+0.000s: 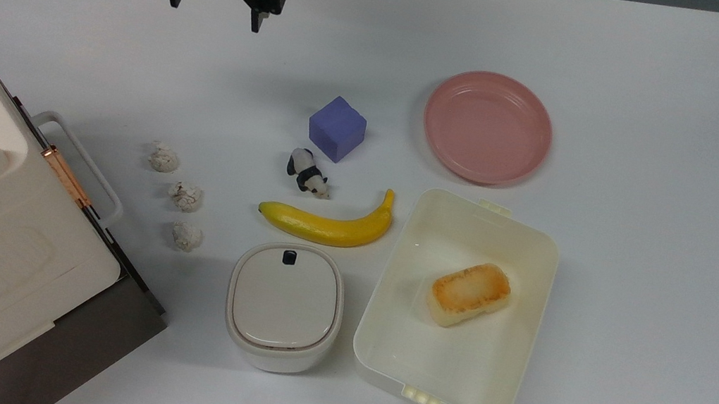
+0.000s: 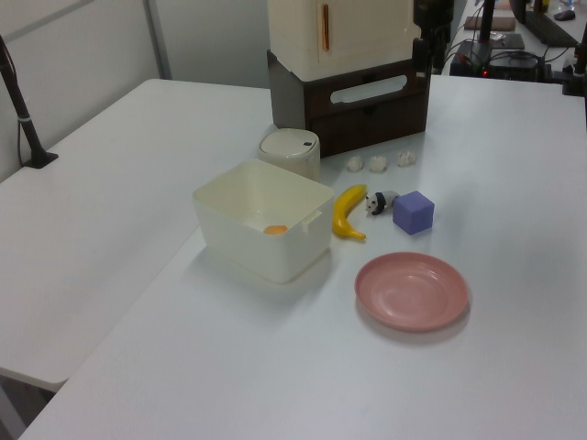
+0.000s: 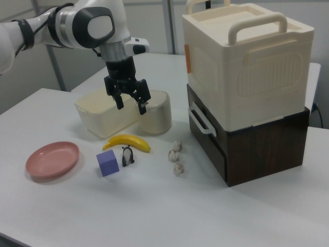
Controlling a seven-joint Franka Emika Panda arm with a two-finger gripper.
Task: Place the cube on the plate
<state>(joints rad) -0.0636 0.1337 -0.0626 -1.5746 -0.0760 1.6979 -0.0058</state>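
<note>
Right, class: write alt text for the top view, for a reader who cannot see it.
A white table holds a purple cube beside an empty pink plate, with the robot's open pincer hanging above the far edge. Nearer sit a panda toy, a banana, a lidded pot and a cream tub holding bread.

Lab: white table (image 1: 637,58), robot arm (image 3: 77,23)
</note>
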